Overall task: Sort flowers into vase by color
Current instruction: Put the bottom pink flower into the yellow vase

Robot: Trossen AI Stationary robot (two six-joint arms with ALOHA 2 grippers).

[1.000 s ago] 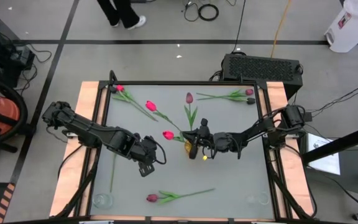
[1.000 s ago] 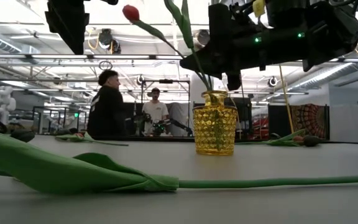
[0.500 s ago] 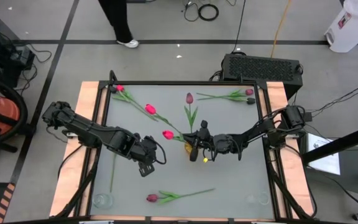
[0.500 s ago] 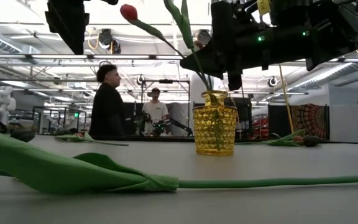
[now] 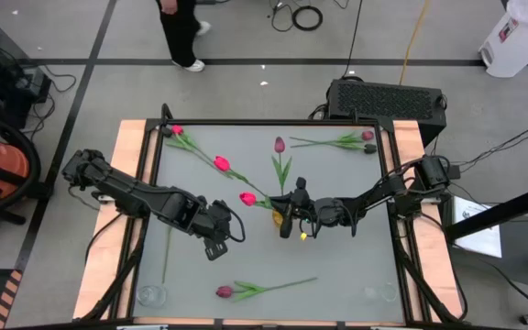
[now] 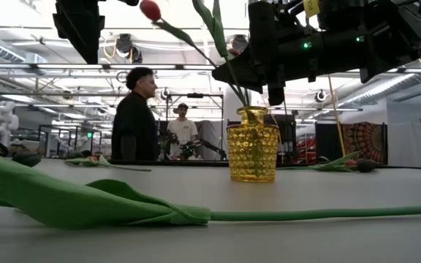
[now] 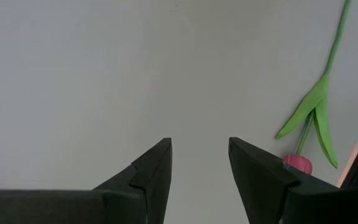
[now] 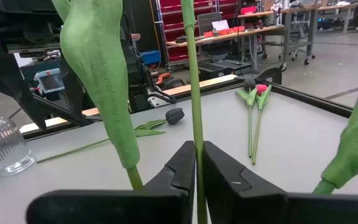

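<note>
**Right claw closed on a tulip stem above the yellow vase**

The right gripper [image 5: 282, 216] is seen at the middle of the table, directly over the yellow vase [image 6: 252, 153]. Its two fingers [image 8: 180, 167] are pressed almost together, and a thin green stem [image 8: 191, 93] is held between them. This stem belongs to the red tulip [image 5: 247, 198], whose head is lifted high and leans away to the left arm's side of the vase; the lower end of the stem goes down into the neck of the vase. The left gripper [image 5: 216, 241] is placed near, a little toward the front of the table. Its fingers [image 7: 151, 171] are spread apart and nothing is held between them; only bare table [image 5: 356, 266] is seen under them.

Most of the other flowers are lying flat. A tulip [image 5: 225, 291] with a long stem is found at the front edge. One pink and one black tulip are laid at the far left part, one maroon tulip [image 5: 279, 145] stands in the yellow vase, and a pair [image 5: 367, 137] lies at the far right corner. A clear glass vase [image 8: 2, 143] stands at one corner. Behind the table, a person in black [image 6: 134, 120] is seen.
</note>
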